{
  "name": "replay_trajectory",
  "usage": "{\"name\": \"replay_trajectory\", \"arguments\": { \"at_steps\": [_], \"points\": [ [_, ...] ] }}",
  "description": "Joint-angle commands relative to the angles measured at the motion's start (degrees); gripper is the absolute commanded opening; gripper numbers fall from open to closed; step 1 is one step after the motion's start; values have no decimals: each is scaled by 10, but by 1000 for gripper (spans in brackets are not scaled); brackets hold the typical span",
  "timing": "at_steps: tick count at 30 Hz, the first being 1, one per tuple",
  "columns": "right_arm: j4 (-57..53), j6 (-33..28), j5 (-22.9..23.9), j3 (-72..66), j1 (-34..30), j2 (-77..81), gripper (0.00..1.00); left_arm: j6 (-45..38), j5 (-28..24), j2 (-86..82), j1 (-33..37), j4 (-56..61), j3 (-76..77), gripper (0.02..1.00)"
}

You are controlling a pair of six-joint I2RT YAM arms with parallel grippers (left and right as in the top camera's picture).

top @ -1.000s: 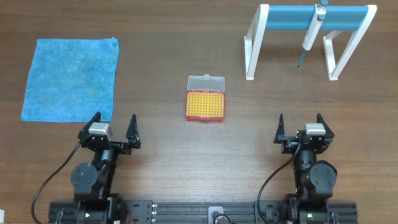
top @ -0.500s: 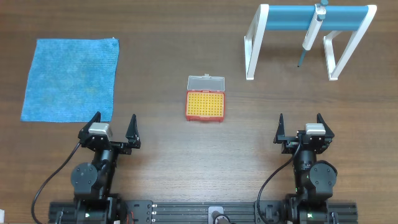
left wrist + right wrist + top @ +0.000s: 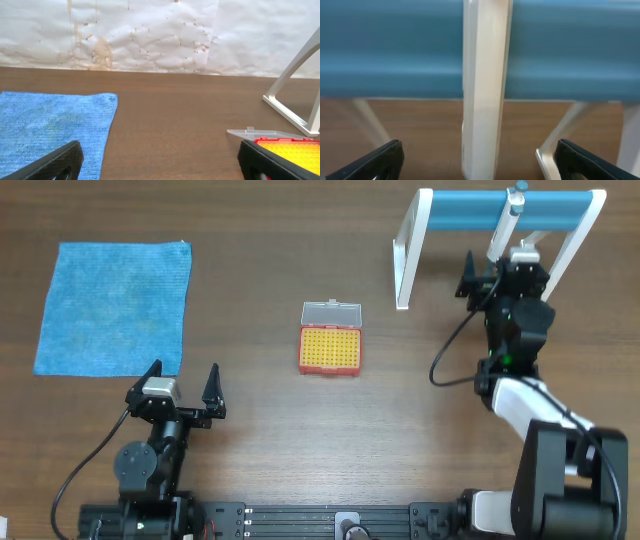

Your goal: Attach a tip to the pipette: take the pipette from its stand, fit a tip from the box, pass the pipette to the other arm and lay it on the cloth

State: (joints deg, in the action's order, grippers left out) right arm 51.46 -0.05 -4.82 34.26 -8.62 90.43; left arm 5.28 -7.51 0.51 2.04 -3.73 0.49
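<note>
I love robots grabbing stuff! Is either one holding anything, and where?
Nothing yet. The right gripper is open near the pipette hanging on its stand, not pinching it. The left gripper is open and empty.

The right hand [image 3: 503, 268] sits far forward, fingers apart (left hand [image 3: 185, 370] likewise spread, arm folded).

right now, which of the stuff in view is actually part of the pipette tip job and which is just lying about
For the job: pipette, stand, tip box, blue cloth, right gripper, left gripper.
Just there: crumpled white paper on the wall, black cable at the right arm.
</note>
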Motion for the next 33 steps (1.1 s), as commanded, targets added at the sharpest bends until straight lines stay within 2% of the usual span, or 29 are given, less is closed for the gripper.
{"name": "replay_trajectory", "arguments": {
  "at_steps": [1, 3, 5, 8, 9, 10, 11, 12, 13, 15, 33],
  "points": [
    [-8, 5, -12, 56, 2, 62, 972, 3, 4, -2, -2, -3, -2, 998],
    [-15, 6, -12, 75, 2, 84, 974, 3, 4, -2, -2, -3, -2, 998],
    [-17, 55, -12, 103, 2, 105, 972, 3, 4, -2, -2, -3, -2, 998],
    [-20, 54, -12, 116, 2, 125, 967, 3, 4, -2, -2, -3, -2, 996],
    [-20, 54, -12, 116, 2, 125, 939, 3, 4, -2, -2, -3, -2, 998],
    [-21, 54, -12, 116, 2, 125, 783, 3, 4, -2, -2, -3, -2, 996],
    [-21, 54, -12, 116, 2, 125, 678, 3, 4, -2, -2, -3, -2, 998],
    [-21, 54, -12, 116, 2, 125, 275, 3, 4, -2, -2, -3, -2, 996],
    [-21, 54, -12, 116, 2, 125, 108, 3, 4, -2, -2, -3, -2, 998],
    [-21, 54, -12, 116, 2, 125, 82, 3, 4, -2, -2, -3, -2, 996],
    [-25, 54, -12, 116, 9, 78, 80, 3, 4, -2, -2, -3, -2, 996]
  ]
}}
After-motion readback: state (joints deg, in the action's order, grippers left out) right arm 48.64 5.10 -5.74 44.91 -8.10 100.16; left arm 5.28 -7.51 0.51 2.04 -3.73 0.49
